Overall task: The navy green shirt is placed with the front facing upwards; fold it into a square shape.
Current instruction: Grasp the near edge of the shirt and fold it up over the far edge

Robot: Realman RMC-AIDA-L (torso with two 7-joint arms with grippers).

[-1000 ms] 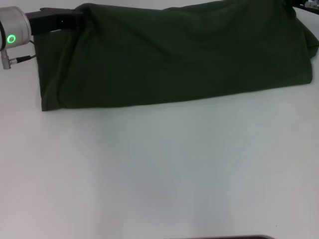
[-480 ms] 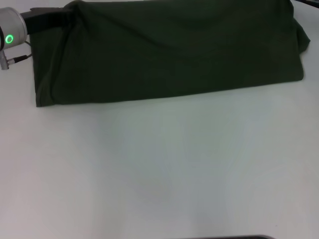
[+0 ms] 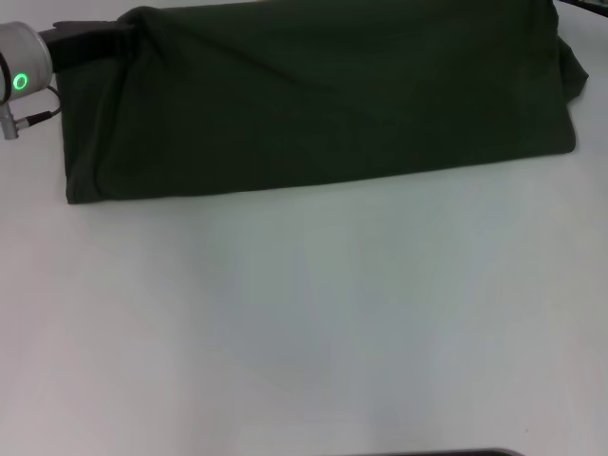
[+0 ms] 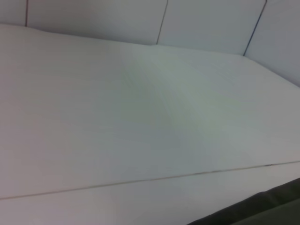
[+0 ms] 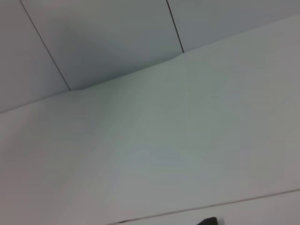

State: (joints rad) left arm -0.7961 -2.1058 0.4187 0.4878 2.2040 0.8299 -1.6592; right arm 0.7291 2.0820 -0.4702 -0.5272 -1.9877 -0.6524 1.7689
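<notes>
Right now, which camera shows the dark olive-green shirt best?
The head view: the dark olive-green shirt spans the far side of the white table, with the left end effector at its corner. The left wrist view catches only a dark edge; the right wrist view shows almost nothing.

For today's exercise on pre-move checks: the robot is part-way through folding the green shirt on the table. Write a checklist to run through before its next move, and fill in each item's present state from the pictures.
1. Shirt folded over once, into a long band: ok.
2. Near fold edge lying flat on the table: ok.
3. Band already square: not ok, it is much wider than deep.
4. Left gripper at the shirt's far left corner: ok, its dark body meets the cloth there; grip itself cannot tell.
5. Right gripper's position and hold: cannot tell, not in view.
6. Right end of the band tidy: not ok, cloth bulges past the edge.
</notes>
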